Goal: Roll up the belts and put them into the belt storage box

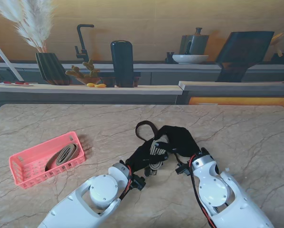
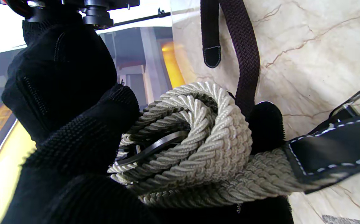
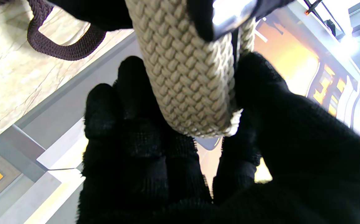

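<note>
Both black-gloved hands meet over the middle of the table around a pale braided belt. My left hand grips the belt's rolled coil, its dark leather end tab sticking out. My right hand closes its fingers around the same pale belt from the other side. A dark brown braided belt lies looped on the table just beyond the hands; it also shows in the left wrist view. The pink storage basket at my left holds one rolled tan belt.
The marble table stretches beyond the hands and to my right. Behind its far edge runs a counter with a vase of pampas grass, a dark tall container and a bowl.
</note>
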